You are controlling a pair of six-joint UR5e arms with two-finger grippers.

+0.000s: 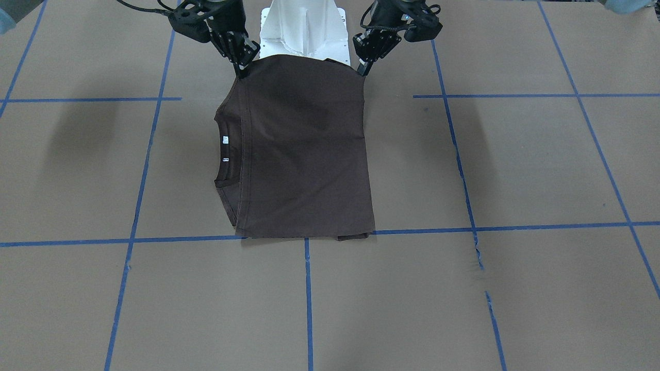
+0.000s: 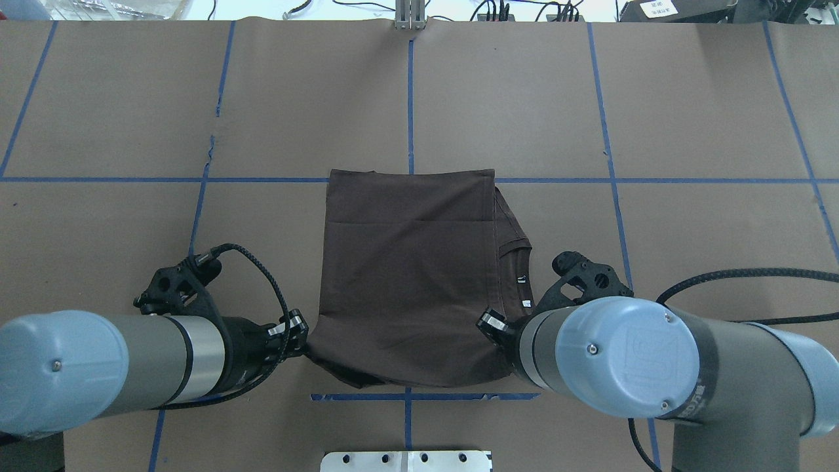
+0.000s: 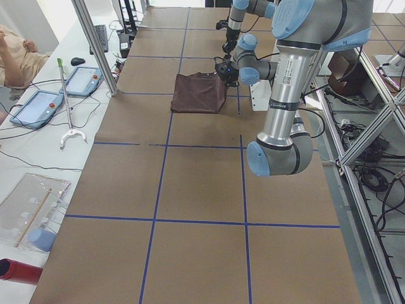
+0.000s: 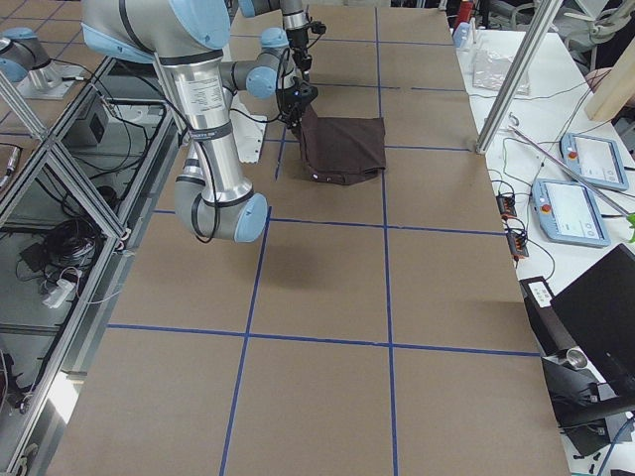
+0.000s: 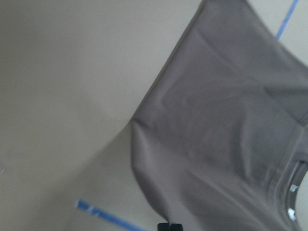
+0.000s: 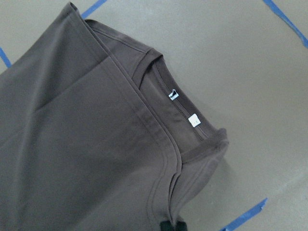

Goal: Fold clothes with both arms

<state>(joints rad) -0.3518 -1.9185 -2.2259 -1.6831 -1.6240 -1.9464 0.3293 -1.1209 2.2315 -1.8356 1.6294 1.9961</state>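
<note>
L gripper (image 1: 364,68) & R gripper (image 1: 241,69) each clamped on T-shirt (image 1: 304,154) corners; uneven lift may shift layers, skewing fold.

Robotics lab, blue-taped table (image 3: 202,190), teach pendants (image 3: 37,107), cabling

From above, the right arm (image 2: 623,354) hides part of the right gripper (image 1: 241,71). The left wrist view of the T-shirt (image 5: 221,120) is blurry.
</note>
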